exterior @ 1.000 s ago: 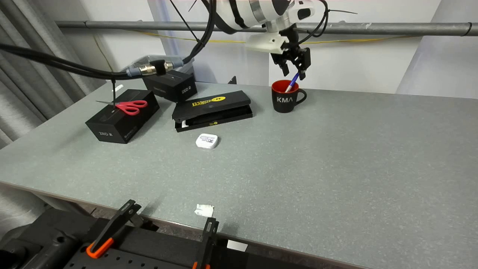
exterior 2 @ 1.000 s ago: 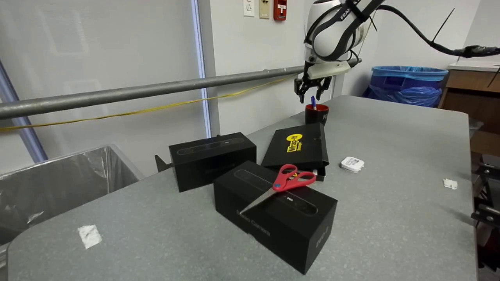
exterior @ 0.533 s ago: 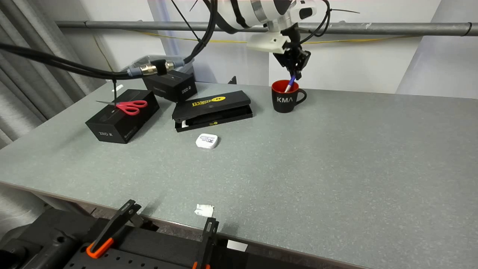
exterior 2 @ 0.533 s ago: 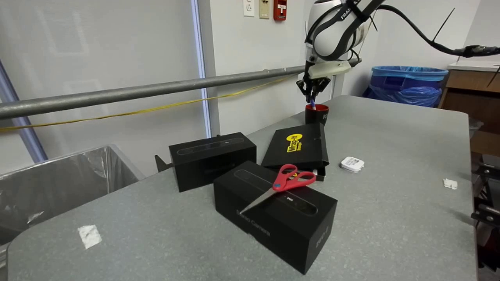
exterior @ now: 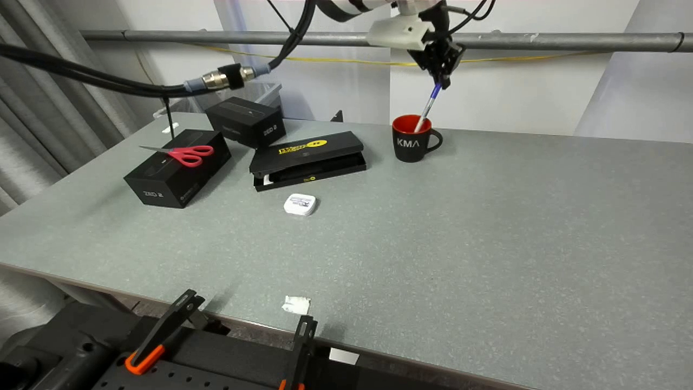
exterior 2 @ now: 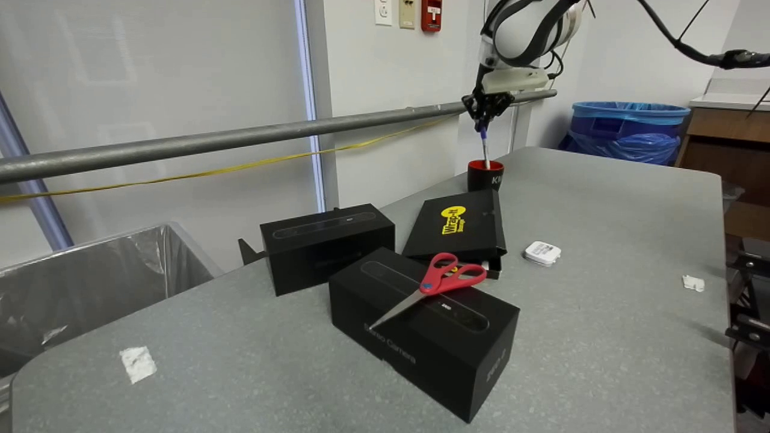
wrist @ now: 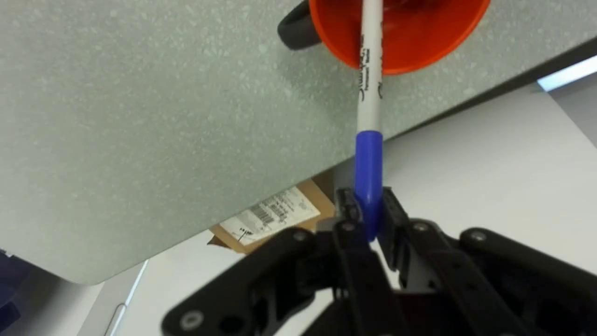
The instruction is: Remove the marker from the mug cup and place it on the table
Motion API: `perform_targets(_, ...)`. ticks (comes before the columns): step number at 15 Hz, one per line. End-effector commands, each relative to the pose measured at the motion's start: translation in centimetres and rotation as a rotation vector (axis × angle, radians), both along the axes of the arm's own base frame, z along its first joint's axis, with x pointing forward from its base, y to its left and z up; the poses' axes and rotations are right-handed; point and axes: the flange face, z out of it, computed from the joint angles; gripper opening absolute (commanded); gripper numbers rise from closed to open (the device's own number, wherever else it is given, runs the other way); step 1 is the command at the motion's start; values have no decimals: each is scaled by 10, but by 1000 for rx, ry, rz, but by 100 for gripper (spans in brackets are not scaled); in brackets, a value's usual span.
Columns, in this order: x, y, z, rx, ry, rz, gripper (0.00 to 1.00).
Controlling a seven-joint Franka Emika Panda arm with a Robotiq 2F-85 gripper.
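Gripper point(wrist: 368, 200) pinches the permanent marker point(wrist: 369, 123) by its blue cap, a finger each side. White barrel slants below the fingertips point(wrist: 392, 207), lower end in the KMA mug point(exterior: 410, 146), far side of table point(exterior: 487, 244), right of Wrap-It box point(exterior: 325, 155) in an exterior view.

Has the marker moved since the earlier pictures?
Yes, upward: in both exterior views the marker sits nearer the grey pipe, with more of it showing above the mug cup.
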Motion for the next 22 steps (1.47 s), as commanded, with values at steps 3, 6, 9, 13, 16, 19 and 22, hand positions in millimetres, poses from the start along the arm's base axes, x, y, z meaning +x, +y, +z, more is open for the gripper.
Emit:
perform_targets(3,-61,-5,85,27,-71,37,4)
perform_targets(6,-84,8,68,34,14,103,4)
perform_targets(9,-106,30,25,66,135,163,4)
perform_targets(13,-128,62,-28,99,255,200,4)
perform_targets(16,-145,80,-62,133,321,197,4)
perform_targets(19,-159,85,-88,139,369,168,4)
perform_targets(22,-160,85,-112,135,374,126,4)
